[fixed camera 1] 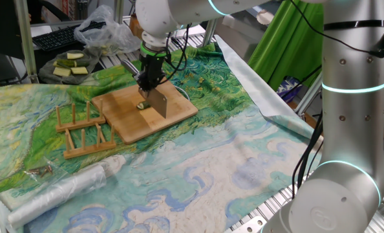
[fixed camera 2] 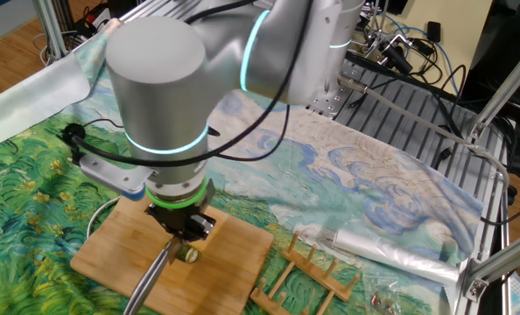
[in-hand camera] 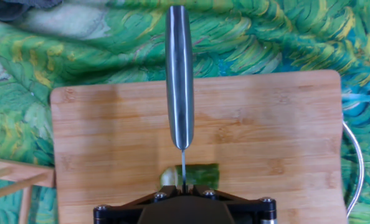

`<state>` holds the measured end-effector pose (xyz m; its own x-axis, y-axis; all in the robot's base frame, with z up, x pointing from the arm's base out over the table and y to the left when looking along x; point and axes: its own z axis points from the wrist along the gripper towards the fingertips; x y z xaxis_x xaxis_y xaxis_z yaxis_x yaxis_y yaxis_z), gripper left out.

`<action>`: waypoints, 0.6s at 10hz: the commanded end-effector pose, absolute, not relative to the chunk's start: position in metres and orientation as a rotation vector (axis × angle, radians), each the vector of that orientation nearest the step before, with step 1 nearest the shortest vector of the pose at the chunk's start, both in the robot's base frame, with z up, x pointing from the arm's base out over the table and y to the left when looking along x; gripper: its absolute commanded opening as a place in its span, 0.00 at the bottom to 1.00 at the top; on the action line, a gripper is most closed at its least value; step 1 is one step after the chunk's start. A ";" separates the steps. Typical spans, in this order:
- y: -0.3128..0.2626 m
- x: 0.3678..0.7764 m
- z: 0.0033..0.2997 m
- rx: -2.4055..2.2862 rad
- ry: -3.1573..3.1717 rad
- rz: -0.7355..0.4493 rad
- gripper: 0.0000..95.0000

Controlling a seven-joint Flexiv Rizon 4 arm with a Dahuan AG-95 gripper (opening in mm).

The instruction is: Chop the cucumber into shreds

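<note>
The cucumber (fixed camera 1: 141, 105) is a small dark green piece with a pale cut face, lying on the wooden cutting board (fixed camera 1: 147, 123). My gripper (fixed camera 1: 150, 76) is shut on a knife (fixed camera 1: 158, 103) directly above it, blade pointing down onto the cucumber. In the hand view the knife's steel handle (in-hand camera: 179, 74) runs away from me, the blade shows edge-on as a thin line, and the cucumber (in-hand camera: 200, 175) lies across it, mostly to the right, on the board (in-hand camera: 266, 137). In the other fixed view the cucumber shows just below the gripper (fixed camera 2: 188, 229).
A wooden rack (fixed camera 1: 85, 129) stands left of the board. A dark crumpled bag with pale yellow-green chunks and a plastic bag (fixed camera 1: 105, 29) sit at the back left. A rolled plastic sheet (fixed camera 1: 63, 191) lies at the front left. A thin metal handle curves by the board's right edge.
</note>
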<state>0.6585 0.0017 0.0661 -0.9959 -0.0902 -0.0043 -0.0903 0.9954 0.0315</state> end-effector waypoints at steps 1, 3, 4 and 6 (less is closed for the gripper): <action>0.003 0.658 0.066 -0.131 3.136 0.054 0.00; 0.004 0.657 0.064 -0.134 3.134 0.061 0.00; 0.004 0.656 0.061 -0.135 3.132 0.063 0.00; 0.005 0.655 0.059 -0.134 3.129 0.064 0.00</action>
